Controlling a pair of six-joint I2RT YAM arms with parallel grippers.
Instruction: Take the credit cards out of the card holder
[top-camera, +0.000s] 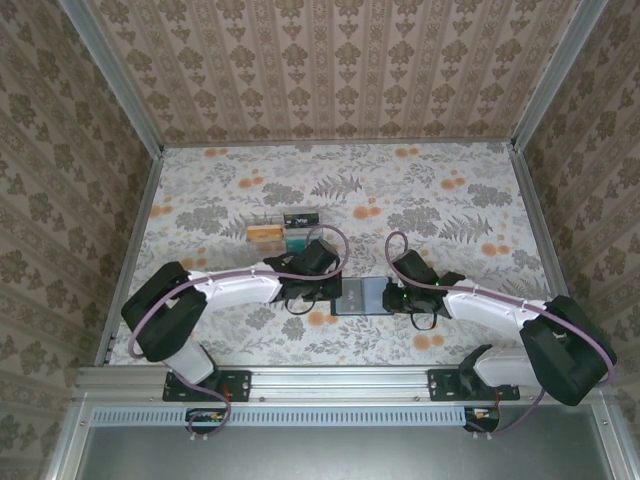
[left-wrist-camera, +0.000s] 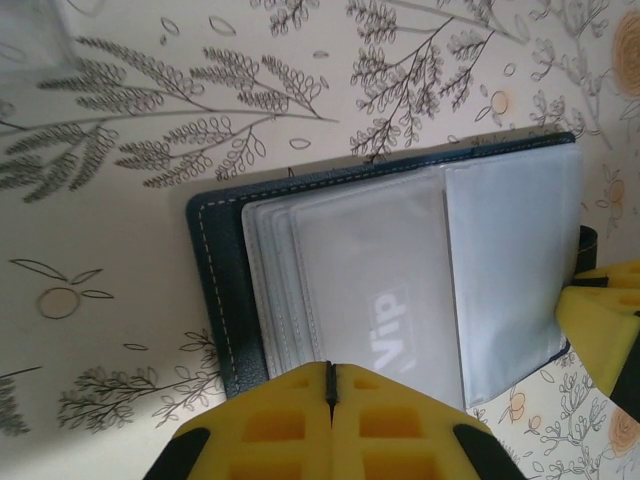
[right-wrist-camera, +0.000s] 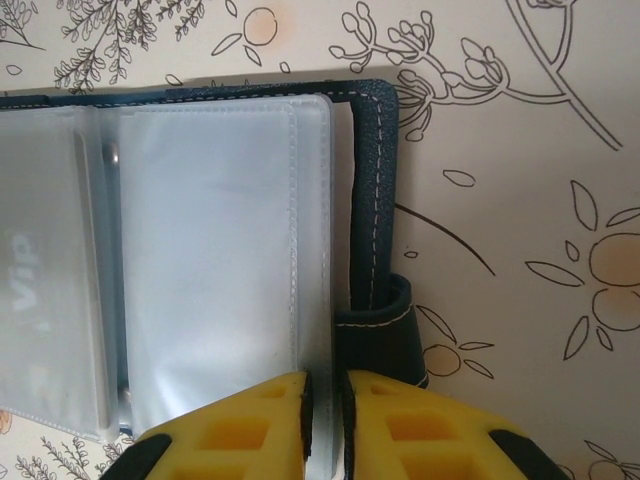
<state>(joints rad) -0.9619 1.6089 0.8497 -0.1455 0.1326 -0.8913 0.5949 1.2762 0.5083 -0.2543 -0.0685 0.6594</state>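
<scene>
The navy card holder (top-camera: 360, 296) lies open on the floral table between both grippers. In the left wrist view its navy cover (left-wrist-camera: 215, 270) frames greyish sleeves, and one sleeve holds a pale card printed "Vip" (left-wrist-camera: 390, 320). My left gripper (left-wrist-camera: 331, 375) sits at the near edge of those sleeves with its fingers pressed together; nothing shows between them. In the right wrist view my right gripper (right-wrist-camera: 325, 385) is shut on the outer edge of a clear sleeve (right-wrist-camera: 210, 250), beside the holder's strap loop (right-wrist-camera: 385, 335). No orange or yellowish cards are visible in the holder.
A clear plastic box with orange and teal contents (top-camera: 285, 232) stands just behind the left gripper (top-camera: 322, 290). Patterned walls with metal rails enclose the table on three sides. Open tabletop lies toward the back and right.
</scene>
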